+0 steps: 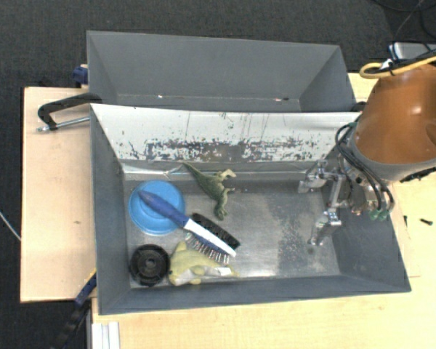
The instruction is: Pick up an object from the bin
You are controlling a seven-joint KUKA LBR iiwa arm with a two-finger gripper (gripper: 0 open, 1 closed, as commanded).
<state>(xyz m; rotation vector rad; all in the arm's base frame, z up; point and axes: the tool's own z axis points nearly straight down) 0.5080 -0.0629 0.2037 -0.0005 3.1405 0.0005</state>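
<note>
Grey metal bin (pixel 291 249), seen from the overhead camera: the robot arm's two-finger gripper (pixel 320 208) hangs low over the bare right side of the floor, fingers spread wide with nothing between them. No pick has been made. All the candidates lie well apart from it on the left: a green plastic toy dinosaur (pixel 215 186), a blue round plastic bowl (pixel 151 213), a blue-handled brush with black and white bristles (pixel 203 233), a black round cap (pixel 149 262) and a pale yellow-green soft toy (pixel 191 267). Choosing, grasping and lifting all appear left to do.
</note>
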